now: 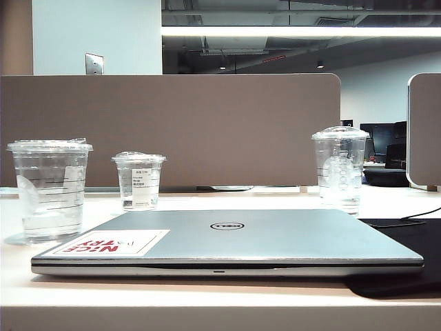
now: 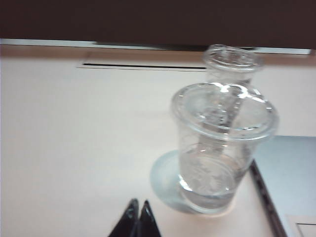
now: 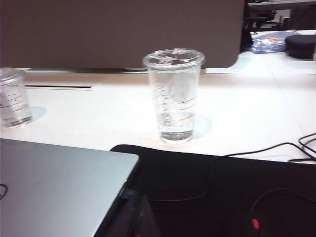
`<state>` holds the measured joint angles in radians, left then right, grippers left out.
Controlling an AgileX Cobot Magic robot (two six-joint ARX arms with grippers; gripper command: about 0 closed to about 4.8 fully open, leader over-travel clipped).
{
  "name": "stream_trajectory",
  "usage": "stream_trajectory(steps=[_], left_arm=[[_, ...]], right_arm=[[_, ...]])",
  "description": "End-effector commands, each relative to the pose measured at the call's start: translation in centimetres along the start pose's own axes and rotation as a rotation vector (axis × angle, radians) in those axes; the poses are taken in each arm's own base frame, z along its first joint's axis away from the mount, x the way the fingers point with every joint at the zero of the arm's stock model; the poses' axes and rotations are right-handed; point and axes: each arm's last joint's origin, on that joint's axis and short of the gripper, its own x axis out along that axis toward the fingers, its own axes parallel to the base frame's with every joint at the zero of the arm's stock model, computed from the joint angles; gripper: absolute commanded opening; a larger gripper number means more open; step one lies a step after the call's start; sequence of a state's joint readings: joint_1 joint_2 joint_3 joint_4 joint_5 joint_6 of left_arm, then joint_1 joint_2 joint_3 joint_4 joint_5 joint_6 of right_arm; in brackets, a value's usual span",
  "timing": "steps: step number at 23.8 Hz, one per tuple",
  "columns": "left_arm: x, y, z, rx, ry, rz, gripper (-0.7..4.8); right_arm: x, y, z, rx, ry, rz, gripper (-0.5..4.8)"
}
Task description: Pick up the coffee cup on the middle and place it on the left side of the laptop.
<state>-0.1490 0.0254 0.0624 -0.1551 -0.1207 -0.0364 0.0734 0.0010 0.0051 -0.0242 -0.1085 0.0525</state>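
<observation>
Coffee cup (image 1: pixel 49 191) already sits just left of the laptop (image 1: pixel 227 241), left claw (image 2: pixel 138 210) pinched together empty beside it, right claw shut and empty too, so any stray swing could tip it onto the lid.

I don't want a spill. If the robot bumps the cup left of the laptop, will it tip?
Probably not easily. The cup holds some water low down, which likely steadies it, and its flat lid looks pressed on. Its thin clear wall may dent if squeezed and could be slippery. The left fingers are shut, apart from it.
</observation>
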Motion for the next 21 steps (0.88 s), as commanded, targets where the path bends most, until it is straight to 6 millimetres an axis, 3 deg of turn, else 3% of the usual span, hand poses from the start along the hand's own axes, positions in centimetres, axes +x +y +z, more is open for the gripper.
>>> stream_trajectory(steps=[1,4,21], left_arm=[[0.2,0.0,-0.6,0.027,0.016,0.01,-0.04],[0.5,-0.1,-1.7,0.028,0.036,-0.039,-0.04],[0.4,-0.2,-0.8,0.024,-0.056,-0.079,-0.04]], right_arm=[[0.0,0.0,0.0,-0.002,-0.015,0.001,-0.05],[0.0,0.0,0.0,-0.002,-0.015,0.001,-0.05],[0.0,0.0,0.0,-0.002,-0.015,0.003,-0.05]])
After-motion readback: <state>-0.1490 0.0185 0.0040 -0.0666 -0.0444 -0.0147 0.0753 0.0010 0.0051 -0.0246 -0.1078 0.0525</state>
